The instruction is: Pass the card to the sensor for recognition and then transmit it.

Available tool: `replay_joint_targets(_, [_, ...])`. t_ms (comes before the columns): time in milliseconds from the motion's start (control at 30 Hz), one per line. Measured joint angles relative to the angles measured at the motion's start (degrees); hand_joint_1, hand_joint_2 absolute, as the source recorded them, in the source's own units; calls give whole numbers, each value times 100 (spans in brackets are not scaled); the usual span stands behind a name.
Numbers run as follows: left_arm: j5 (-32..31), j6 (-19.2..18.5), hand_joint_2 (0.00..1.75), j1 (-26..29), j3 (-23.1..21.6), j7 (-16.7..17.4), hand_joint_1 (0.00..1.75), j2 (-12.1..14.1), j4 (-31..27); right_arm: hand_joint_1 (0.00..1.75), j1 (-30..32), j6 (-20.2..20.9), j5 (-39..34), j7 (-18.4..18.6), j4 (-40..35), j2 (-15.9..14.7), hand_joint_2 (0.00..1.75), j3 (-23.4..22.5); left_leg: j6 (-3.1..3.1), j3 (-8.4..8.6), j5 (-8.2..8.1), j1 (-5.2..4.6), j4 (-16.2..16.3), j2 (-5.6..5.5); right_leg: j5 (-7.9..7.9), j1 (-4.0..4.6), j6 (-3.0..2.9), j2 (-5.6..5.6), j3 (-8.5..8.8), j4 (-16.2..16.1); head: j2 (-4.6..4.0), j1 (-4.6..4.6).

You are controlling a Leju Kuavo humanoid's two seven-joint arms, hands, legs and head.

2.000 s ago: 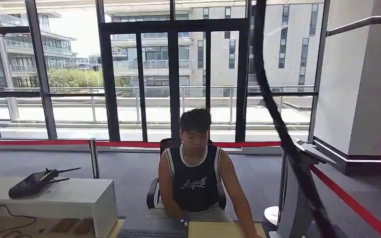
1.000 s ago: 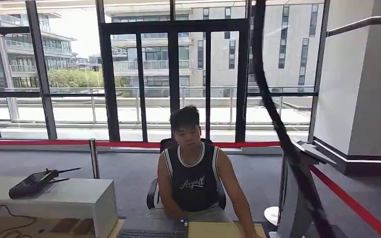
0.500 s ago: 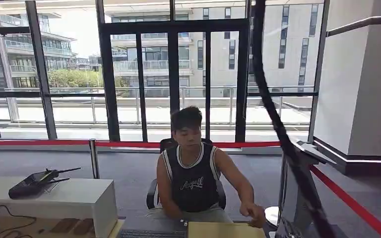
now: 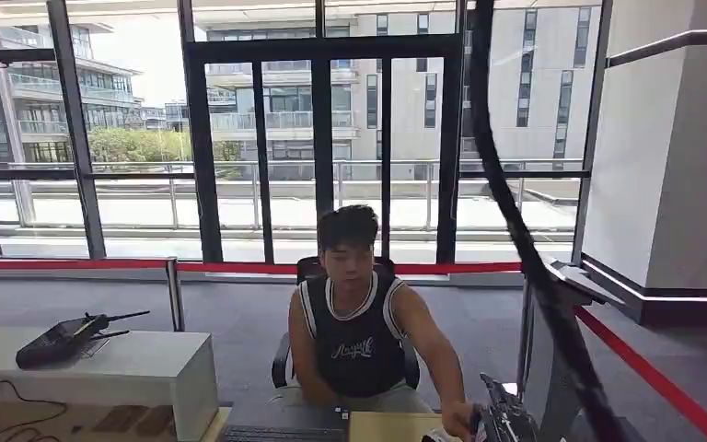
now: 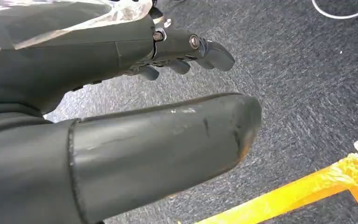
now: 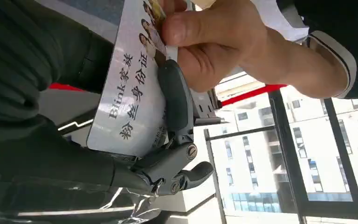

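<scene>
on the card [image 6: 130,93] in your right wrist view you can read "blink" followed by the chinese characters 家族 and, in the line beside it, 粉丝身份证. the person's dark vest [image 4: 357,348] carries white script lettering, too small to make out.

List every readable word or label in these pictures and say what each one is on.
"Blink 家族" on the card, one line of print.
"粉丝身份证" on the same card, the line beside it.
Script lettering on the person's black vest: too blurred to read.
Smaller print on the card under the right hand's finger: too small to read.
</scene>
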Motion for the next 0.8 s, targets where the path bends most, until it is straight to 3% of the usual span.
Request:
replay_joint_targets(100, [0,7,0,-5,-42,0,0,0,0,175,-74,0,2,39,144,79,175,7,0,0,0,0,0,0,0,0,0,0,0,0,0,0])
replay_joint_targets(167, [0,7,0,-9,-59,0,0,0,0,0,-110,2,2,39,223,118,175,17,0,1,0,0,0,1,0,0,0,0,0,0,0,0])
replay_joint_targets(400, [22,15,0,-4,-81,15,0,0,0,0,-156,-11,-13,39,472,236,175,55,0,2,0,0,0,1,0,0,0,2,0,0,0,0])
replay_joint_targets(433, [26,15,0,0,-81,15,0,0,0,0,-162,-20,-24,37,496,247,0,59,0,2,0,0,0,1,0,0,0,2,-1,0,0,0])
replay_joint_targets(600, [70,37,0,11,-81,13,0,0,0,0,-185,-57,-177,-72,605,297,0,68,0,2,0,1,0,1,0,1,0,2,0,1,0,2])
replay_joint_targets(700, [160,105,0,25,-81,-20,0,0,0,0,-183,33,-617,-372,662,330,0,46,0,1,0,1,0,1,0,1,0,2,0,0,0,2])
replay_joint_targets(733, [188,114,0,31,-81,-28,0,0,0,0,-176,125,-825,-508,673,352,175,28,0,1,0,1,0,1,0,1,0,2,0,0,0,2])
replay_joint_targets(800, [238,127,0,44,-81,-46,0,0,0,0,-127,371,-1271,-839,673,391,175,-35,0,1,0,2,0,1,0,2,0,2,0,0,0,2])
